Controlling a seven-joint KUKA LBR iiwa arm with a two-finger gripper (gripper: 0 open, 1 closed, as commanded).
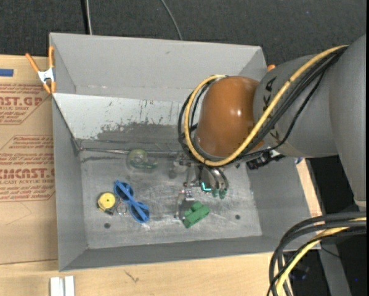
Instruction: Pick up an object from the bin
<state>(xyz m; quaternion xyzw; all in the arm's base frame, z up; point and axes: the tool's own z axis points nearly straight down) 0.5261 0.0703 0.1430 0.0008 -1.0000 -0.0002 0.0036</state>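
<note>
Gripper point(190, 197) hung low in the grey metal bin point(69, 214), just above a small green blocky plastic piece point(195, 215) at lower-mid floor; couldn't tell if jaws were released or clenched. Blue plastic toy glasses point(132, 201) & yellow round disc point(106, 201) lay to the left, w/ a pale translucent round thing point(138, 159) nr the back wall.

Noted gripper point(191, 196) just over green block point(195, 214) on bin point(141, 73) floor; blue glasses point(132, 201), yellow disc point(106, 201) farther left.
</note>
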